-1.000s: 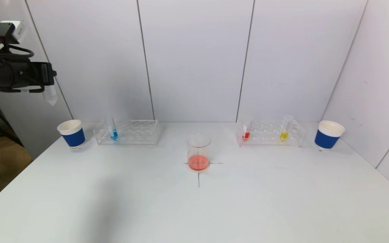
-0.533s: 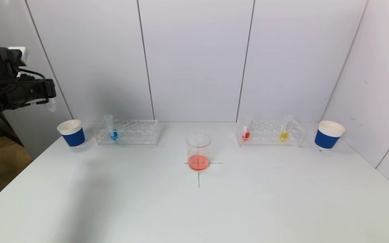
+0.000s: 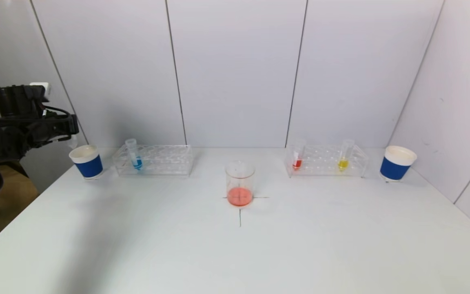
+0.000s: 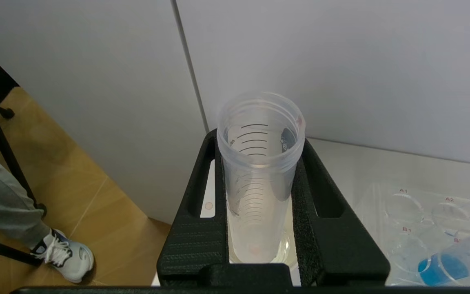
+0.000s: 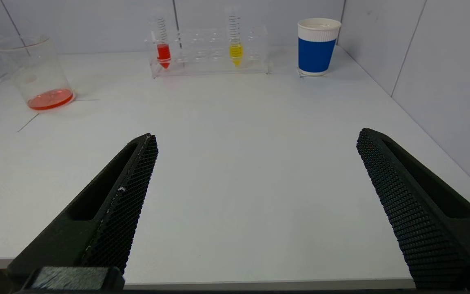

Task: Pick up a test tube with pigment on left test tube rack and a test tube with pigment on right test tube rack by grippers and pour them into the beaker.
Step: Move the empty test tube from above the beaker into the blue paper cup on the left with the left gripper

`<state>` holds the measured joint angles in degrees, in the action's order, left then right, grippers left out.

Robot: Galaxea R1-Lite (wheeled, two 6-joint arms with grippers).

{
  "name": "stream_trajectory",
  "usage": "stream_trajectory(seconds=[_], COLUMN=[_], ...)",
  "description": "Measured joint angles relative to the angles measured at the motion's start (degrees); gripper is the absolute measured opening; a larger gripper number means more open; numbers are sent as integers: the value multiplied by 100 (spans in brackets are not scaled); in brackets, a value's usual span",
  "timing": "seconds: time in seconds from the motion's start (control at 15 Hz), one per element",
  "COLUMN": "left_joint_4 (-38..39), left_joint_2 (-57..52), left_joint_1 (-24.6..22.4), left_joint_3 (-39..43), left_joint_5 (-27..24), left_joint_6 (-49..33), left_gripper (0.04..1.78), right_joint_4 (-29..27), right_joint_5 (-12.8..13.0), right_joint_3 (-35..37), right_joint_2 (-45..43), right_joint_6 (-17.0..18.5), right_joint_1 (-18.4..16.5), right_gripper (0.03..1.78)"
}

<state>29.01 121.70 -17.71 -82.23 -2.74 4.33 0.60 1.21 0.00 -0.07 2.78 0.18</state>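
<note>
1. My right gripper (image 5: 255, 204) is parked near me, jaws spread wide, holding nothing.
2. Beaker (image 3: 240, 183) mid-table holds red liquid.
3. My left gripper (image 4: 259, 220) clamps an emptied test tube (image 4: 258, 163) over the left cup (image 3: 86, 161) — a tilted release could tip that cup.

Pale grey wall panels (image 3: 235, 73) stood behind the white desk (image 3: 235, 253), dark seams between them, another panel wall (image 3: 455, 102) closing the right. Off the left edge lay wooden flooring (image 4: 84, 212), a black stand leg (image 4: 2, 139) there.
</note>
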Motion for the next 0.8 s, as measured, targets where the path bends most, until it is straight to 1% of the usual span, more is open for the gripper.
stream_trajectory(seconds=[0.33, 0.8], left_joint_4=[527, 613], left_joint_2=[462, 625], left_joint_1=[-6, -1], left_joint_3=[67, 293], left_joint_5=[-12, -108], left_joint_6=[33, 30], left_gripper=[46, 46], right_joint_4=[0, -2], right_joint_5=[2, 2], right_joint_3=[0, 0], right_joint_2=[0, 0], right_joint_6=[0, 2], right_joint_1=[-2, 0], right_gripper=[177, 177])
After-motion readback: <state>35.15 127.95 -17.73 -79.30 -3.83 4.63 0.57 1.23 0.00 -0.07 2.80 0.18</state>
